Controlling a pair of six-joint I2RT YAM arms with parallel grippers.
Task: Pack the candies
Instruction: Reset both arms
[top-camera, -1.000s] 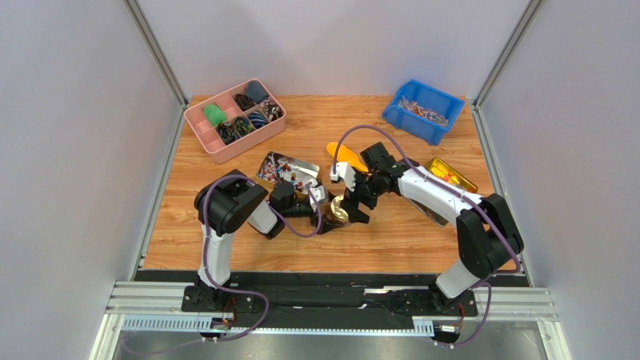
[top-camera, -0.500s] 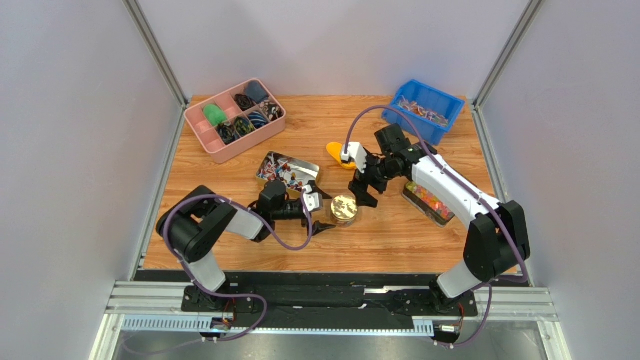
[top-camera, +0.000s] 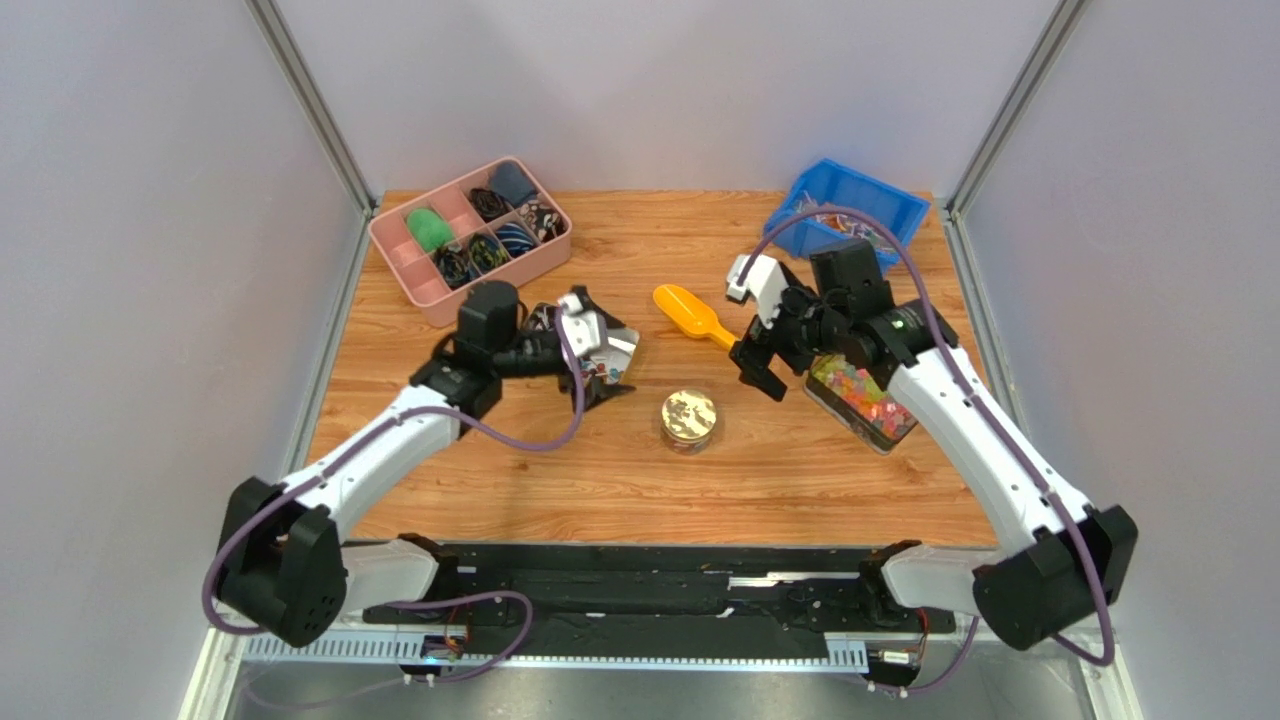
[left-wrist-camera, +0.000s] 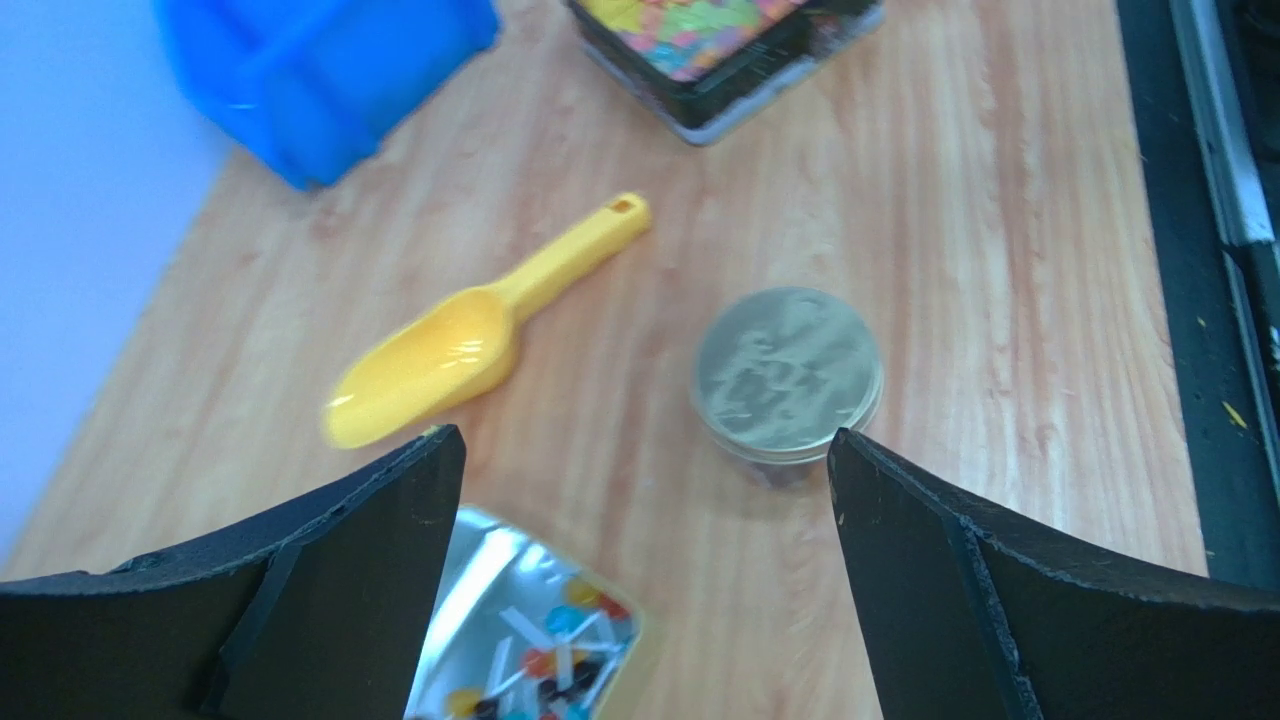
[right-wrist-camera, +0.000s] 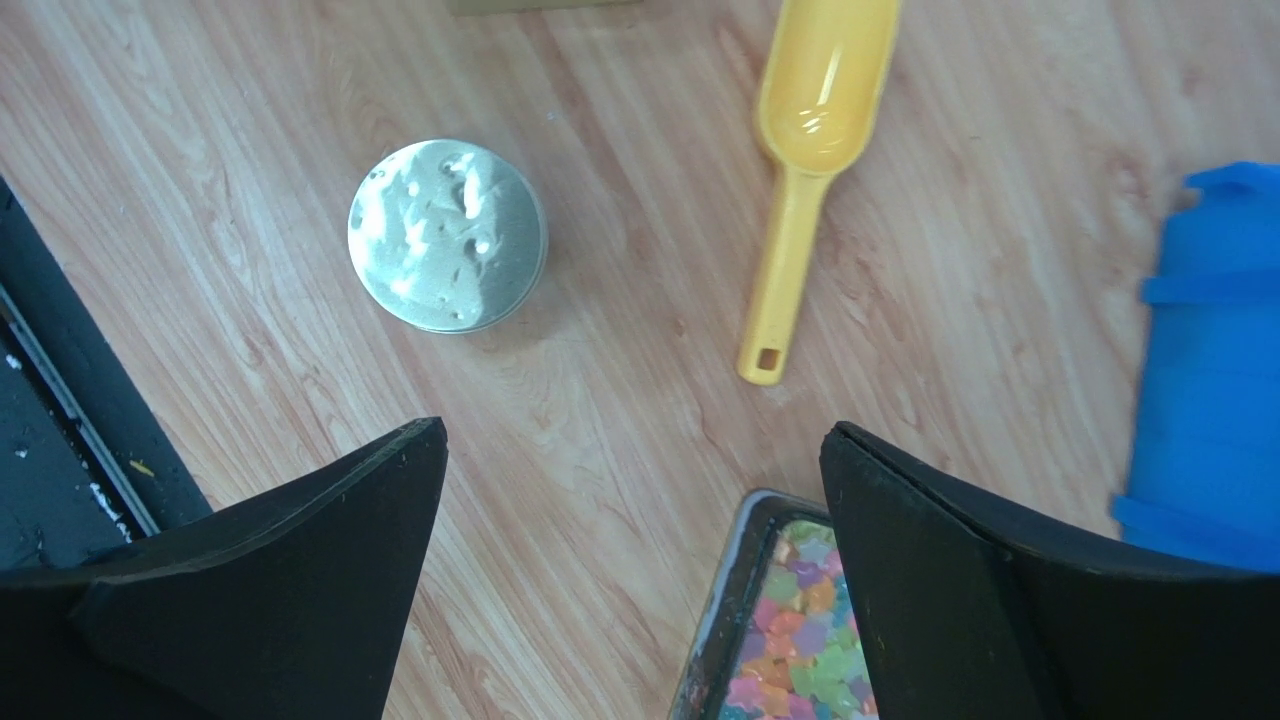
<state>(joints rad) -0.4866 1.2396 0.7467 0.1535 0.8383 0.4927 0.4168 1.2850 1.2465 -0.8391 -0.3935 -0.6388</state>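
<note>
Hovering over the near corner of a silver tray (top-camera: 544, 321), the left end effector (top-camera: 604, 363) has its two dark fingers (left-wrist-camera: 323, 593) spread wide, with nothing between them. The candies (left-wrist-camera: 544, 671), small wrapped pieces in white, red and dark blue, lie heaped in that tray, which sits on the wooden surface (top-camera: 661, 488) left of centre. In the left wrist view one corner of the tray shows low in the gap between the fingers. The right end effector (top-camera: 763, 360) is likewise spread apart and empty, raised above the surface just left of a dark box (top-camera: 879, 420) filled with bright gummies (right-wrist-camera: 774, 638) in yellow, orange and green. A round tin (top-camera: 690, 419) with an embossed metal lid on it stands upright between the two end effectors, a little nearer the arm bases and touching neither. A yellow scoop (top-camera: 694, 315) lies flat on the surface beyond the tin, bowl towards the left and handle towards the right end effector, apart from the tin and the tray. A blue bin (top-camera: 879, 252) stands at the far right corner of the surface, with small red and white wrapped pieces inside it. At the far left corner sits a pink organiser (top-camera: 436, 300) with several compartments holding green and dark items too small to make out
</note>
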